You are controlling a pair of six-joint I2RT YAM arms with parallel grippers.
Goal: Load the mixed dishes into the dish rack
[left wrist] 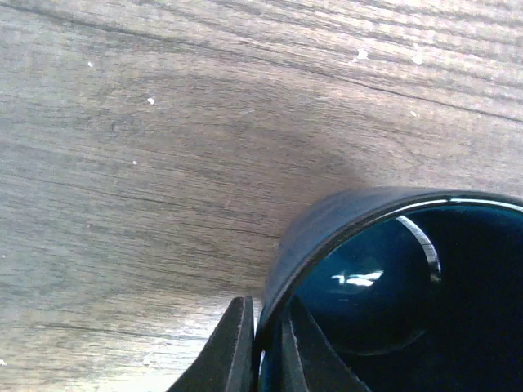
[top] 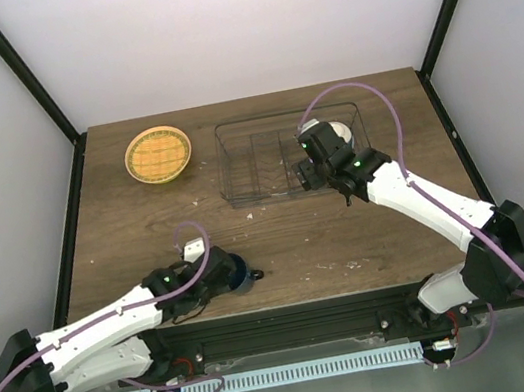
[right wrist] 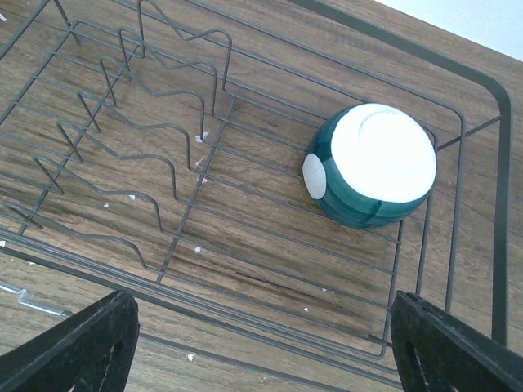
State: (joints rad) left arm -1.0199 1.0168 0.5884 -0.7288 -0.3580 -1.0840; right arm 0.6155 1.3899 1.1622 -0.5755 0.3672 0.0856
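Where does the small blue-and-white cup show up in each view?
Top external: small blue-and-white cup at the dish rack's right end, upper middle-right of frame.
Left wrist: not in it.
Right wrist: upper right, inside the rack near its corner.
Shared landmark: the dish rack's wire rim.

Dark wood-grain table (top: 116, 232) boxed by plain white walls (top: 231, 19) — black posts (top: 20, 71) at the corners.

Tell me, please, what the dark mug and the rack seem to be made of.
The dark blue mug looks like glazed ceramic, perhaps: sharp glossy highlights inside. The dish rack looks like thin metal wire with a dark, dull coating: slim bent rods.
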